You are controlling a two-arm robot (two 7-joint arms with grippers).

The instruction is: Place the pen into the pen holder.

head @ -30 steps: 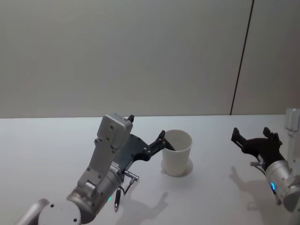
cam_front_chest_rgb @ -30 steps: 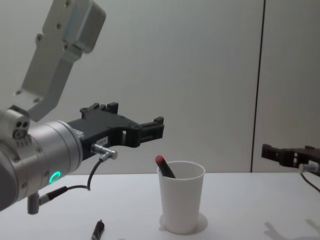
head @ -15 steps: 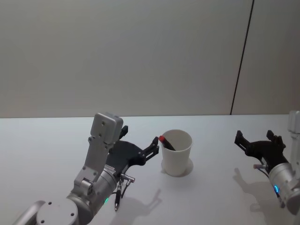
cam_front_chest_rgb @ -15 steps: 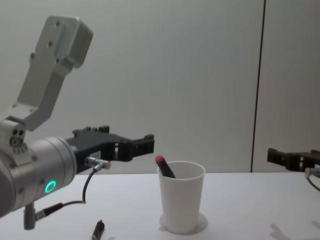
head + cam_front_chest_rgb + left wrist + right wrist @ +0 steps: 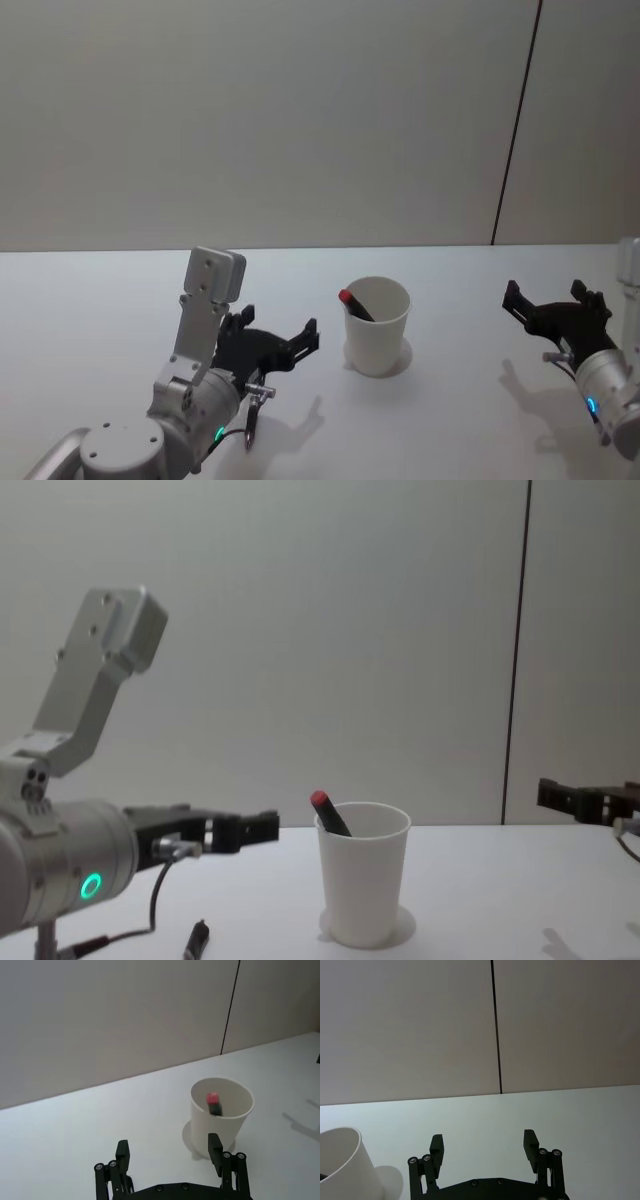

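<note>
Pen holder (image 5: 377, 338) beyond left end effector (image 5: 279, 327)

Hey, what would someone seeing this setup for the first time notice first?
The white pen holder stands in the middle of the table, with a red-capped pen leaning inside it. The left gripper hangs just to its left, jaws open and empty. The right gripper sits open far off to the right.
</note>
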